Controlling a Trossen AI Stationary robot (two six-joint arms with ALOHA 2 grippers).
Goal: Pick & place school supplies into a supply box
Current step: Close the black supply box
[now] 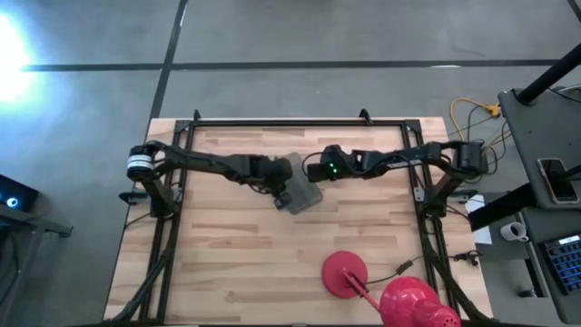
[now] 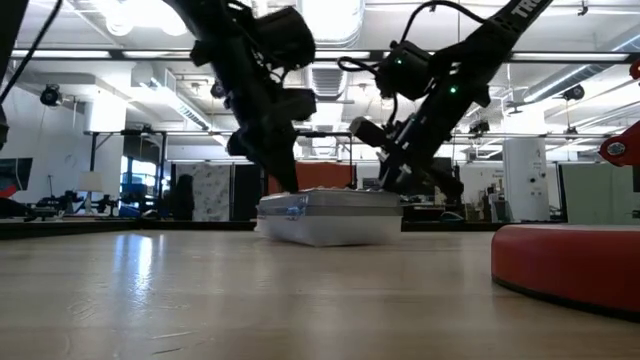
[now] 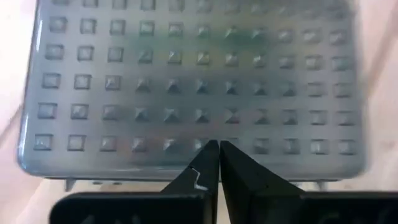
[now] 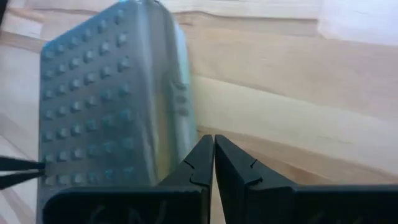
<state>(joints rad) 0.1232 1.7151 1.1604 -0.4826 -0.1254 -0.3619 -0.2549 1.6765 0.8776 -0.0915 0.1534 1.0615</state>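
The supply box [image 1: 302,193] lies slantwise at the table's middle, resting on its clear bottom [image 2: 330,232] with its grey grid-textured lid [image 3: 186,81] up. My left gripper [image 3: 217,147] is shut, its tips over the lid's edge on the box's left side [image 2: 287,186]. My right gripper [image 4: 213,139] is also shut. It slants down beside the box's far right side wall [image 4: 177,93]. The school supplies are out of view. My left gripper's shut tips stand at the lid's edge [image 3: 205,155], slanting down from the table's left; whether they touch the lid I cannot tell. My right gripper's shut tips stand next to the box's side wall [image 4: 180,143], slanting down from the right; whether they touch it I cannot tell.
A red lamp with a round base [image 1: 345,272] lies at the table's near right; its base shows in the low view [image 2: 565,262]. A black frame [image 1: 272,123] runs along the table's far, left and right edges. Bare wood lies in front of the box.
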